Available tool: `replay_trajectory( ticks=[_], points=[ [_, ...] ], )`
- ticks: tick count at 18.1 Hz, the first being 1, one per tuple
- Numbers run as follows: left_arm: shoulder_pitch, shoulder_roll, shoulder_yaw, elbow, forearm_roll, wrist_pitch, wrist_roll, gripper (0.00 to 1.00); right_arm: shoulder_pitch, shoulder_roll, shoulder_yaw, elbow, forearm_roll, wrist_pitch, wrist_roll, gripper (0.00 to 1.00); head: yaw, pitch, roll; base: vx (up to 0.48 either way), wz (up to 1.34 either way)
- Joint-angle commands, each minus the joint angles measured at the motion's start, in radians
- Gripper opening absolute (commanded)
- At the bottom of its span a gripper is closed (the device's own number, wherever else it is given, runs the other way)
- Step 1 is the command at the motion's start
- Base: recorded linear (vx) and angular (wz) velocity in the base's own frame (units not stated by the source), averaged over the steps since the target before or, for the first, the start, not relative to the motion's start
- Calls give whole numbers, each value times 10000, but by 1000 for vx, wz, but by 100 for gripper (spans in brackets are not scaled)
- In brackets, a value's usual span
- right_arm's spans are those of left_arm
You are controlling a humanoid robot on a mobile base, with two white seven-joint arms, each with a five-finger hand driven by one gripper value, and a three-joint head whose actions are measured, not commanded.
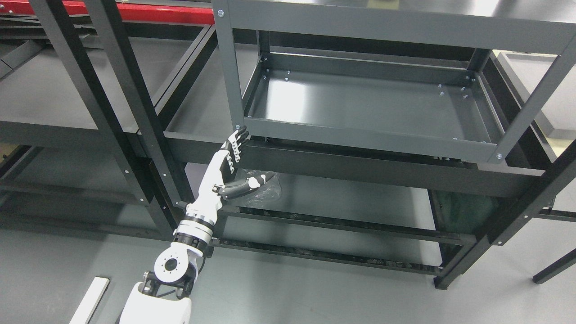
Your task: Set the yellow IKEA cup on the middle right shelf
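No yellow cup shows anywhere in the head view. My left hand (240, 159) reaches up from the lower left, its arm white with a black-and-white palm. The fingers (235, 146) are stretched out straight and the thumb points right; the hand holds nothing. Its fingertips sit just below the front left corner post of the grey metal shelf unit. The middle shelf tray (360, 135) is bare, a shallow grey pan with a raised rim. My right hand is out of the picture.
Behind my left hand, a crumpled clear plastic bag (270, 192) lies on the lower shelf level. Black rack frames (135, 112) stand at the left. A red beam (171, 13) runs along the top. A white strip (90, 299) lies on the grey floor.
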State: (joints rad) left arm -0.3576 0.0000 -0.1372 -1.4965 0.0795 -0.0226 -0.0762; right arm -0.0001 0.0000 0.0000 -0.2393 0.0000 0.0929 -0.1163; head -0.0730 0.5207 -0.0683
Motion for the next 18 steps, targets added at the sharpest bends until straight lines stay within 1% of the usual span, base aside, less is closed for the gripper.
replay_trajectory(
  ticks=[1, 4, 10, 12, 18],
  points=[
    [446, 175, 543, -497, -59, -51, 133, 99, 139, -175, 169, 0, -245, 7, -3, 99, 0, 0, 0, 0, 0],
    [830, 175, 604, -482, -58, -142, 133, 99, 139, -175, 169, 0, -245, 7, -3, 99, 0, 0, 0, 0, 0],
    [830, 175, 681, -405, -58, -158, 133, 99, 139, -175, 169, 0, -245, 7, -3, 99, 0, 0, 0, 0, 0],
    [830, 175, 697, -405, -58, -387, 133, 99, 139, -175, 169, 0, -245, 7, -3, 99, 0, 0, 0, 0, 0],
    [830, 175, 697, -436, -58, -434, 133, 99, 139, -175, 169, 0, -245, 7, -3, 99, 0, 0, 0, 0, 0]
  ],
)
